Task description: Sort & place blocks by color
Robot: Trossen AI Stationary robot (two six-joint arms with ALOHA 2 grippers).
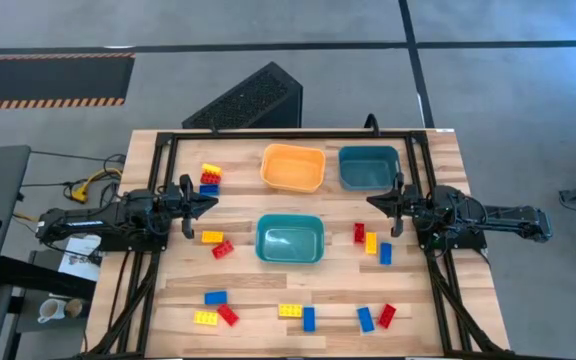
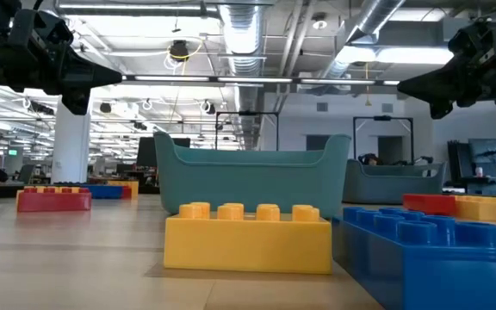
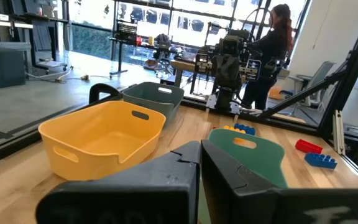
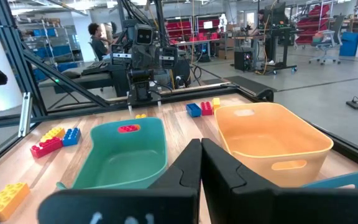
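Red, yellow and blue blocks lie scattered on the wooden table: a cluster at the far left (image 1: 210, 178), a pair left of centre (image 1: 217, 243), three right of centre (image 1: 371, 243), and several along the near edge (image 1: 298, 315). In the low view a yellow block (image 2: 248, 234) and a blue block (image 2: 437, 250) lie closest. My left gripper (image 1: 208, 203) is shut and points level from the left side, above the table. My right gripper (image 1: 373, 203) is shut and points level from the right side. Both hold nothing, as their wrist views show (image 3: 199, 155) (image 4: 201, 152).
An orange bin (image 1: 293, 167) and a dark teal bin (image 1: 369, 167) stand at the far middle, and a lighter teal bin (image 1: 290, 239) stands at the centre between the two grippers. A black frame (image 1: 168, 140) runs round the table. A person stands beyond the table (image 3: 277, 43).
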